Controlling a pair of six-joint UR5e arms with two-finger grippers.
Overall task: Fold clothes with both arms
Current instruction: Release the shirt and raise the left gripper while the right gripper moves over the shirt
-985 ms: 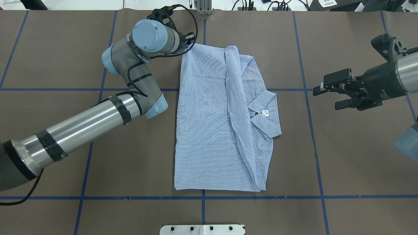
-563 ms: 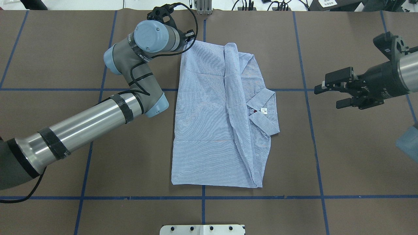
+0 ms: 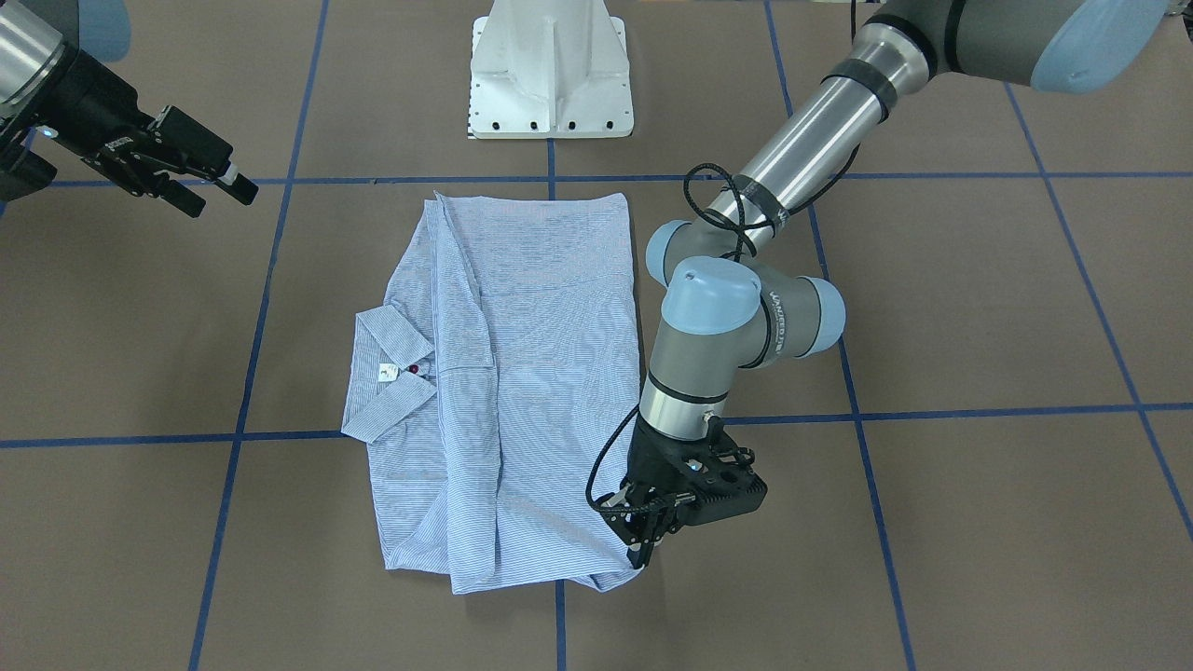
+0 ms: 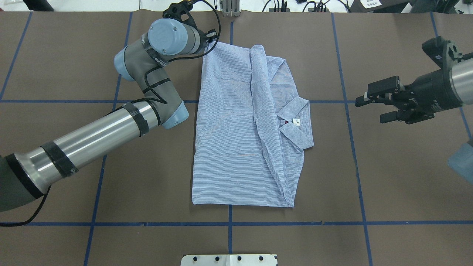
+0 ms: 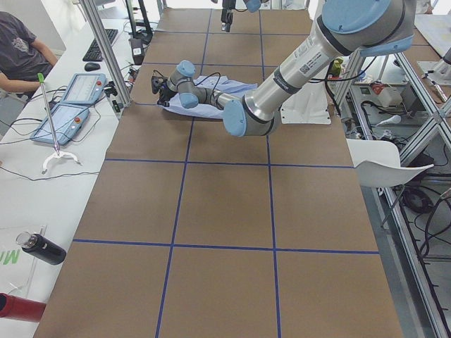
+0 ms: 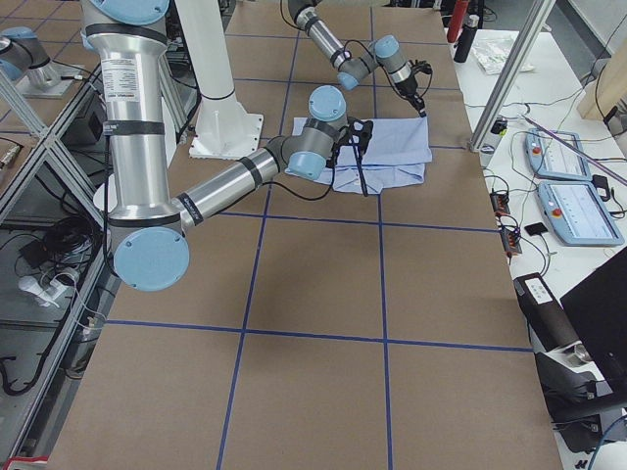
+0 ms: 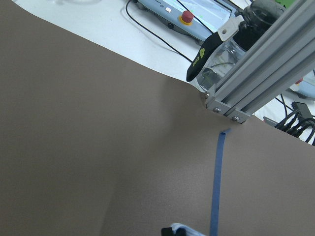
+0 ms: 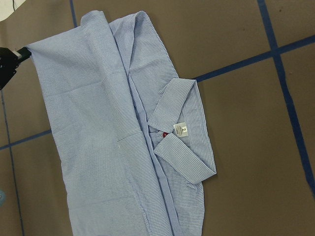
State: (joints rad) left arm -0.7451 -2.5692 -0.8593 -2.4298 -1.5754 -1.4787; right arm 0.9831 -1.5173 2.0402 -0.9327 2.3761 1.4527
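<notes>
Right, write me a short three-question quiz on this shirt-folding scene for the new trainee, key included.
1. What colour is the button showing at the collar of the shirt?
2. True or false: the jaws of the right arm are shut on the shirt.
3. Where do the jaws of the left arm meet the shirt? A: the collar. B: a corner on the side far from the robot's base. C: nowhere.
Key: 1 red; 2 false, they stand open, clear of the shirt; 3 B.
</notes>
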